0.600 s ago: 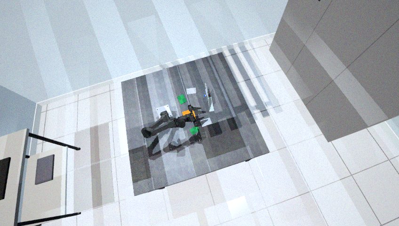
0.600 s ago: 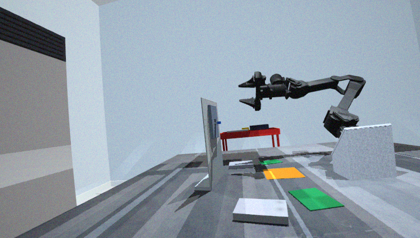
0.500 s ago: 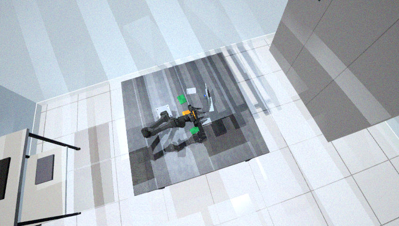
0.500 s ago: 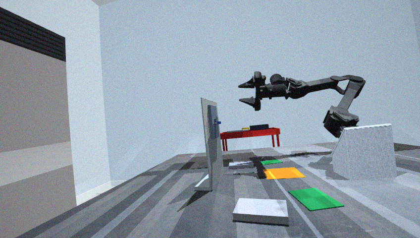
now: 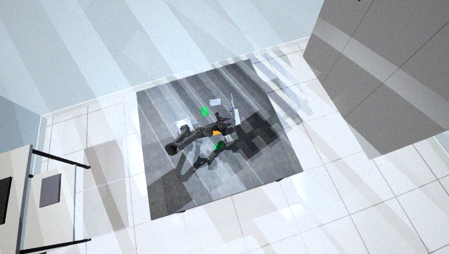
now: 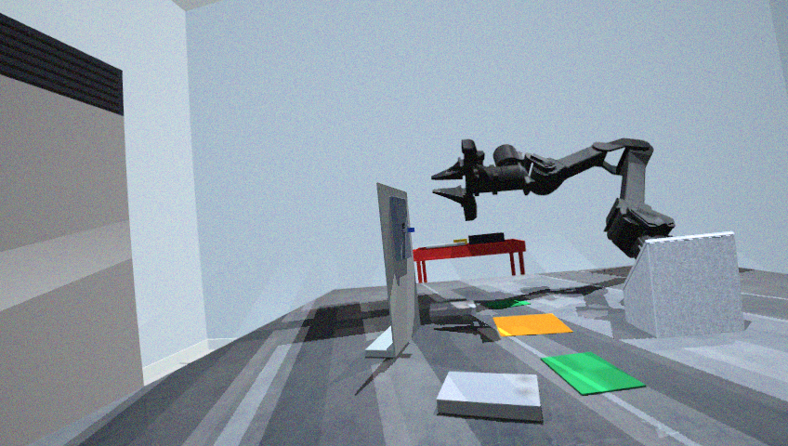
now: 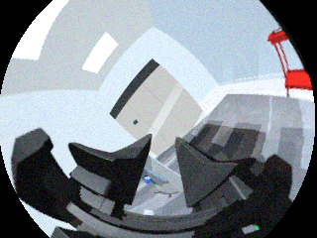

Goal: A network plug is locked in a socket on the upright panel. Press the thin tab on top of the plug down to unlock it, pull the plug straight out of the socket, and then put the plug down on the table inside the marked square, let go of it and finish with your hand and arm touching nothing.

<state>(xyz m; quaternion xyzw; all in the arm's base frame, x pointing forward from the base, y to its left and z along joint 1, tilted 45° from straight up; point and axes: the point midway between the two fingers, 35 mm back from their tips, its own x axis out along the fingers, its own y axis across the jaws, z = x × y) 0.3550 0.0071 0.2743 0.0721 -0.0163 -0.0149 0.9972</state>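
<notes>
We hold our gripper up in the air, above and short of the upright panel, its fingers pointed toward the panel face, because the blue plug sits locked in its socket high on that face and the thin tab must be pressed from above before anything can be pulled. The fingers stand at a middling, narrowed gap with nothing between them (we judge this suits a small plug better than a wide spread). The plug is in the socket, untouched, well apart from the fingertips. The exterior view gives us what the others lack: the height of the gripper over the plug, and the patches on the table, orange, green and a pale slab; which of them is the marked square we cannot tell. The top view shows how the arm lines up sideways with the panel. The wrist view alone looks between the two dark fingers, where a small blue speck, probably the plug, lies low in the gap.
</notes>
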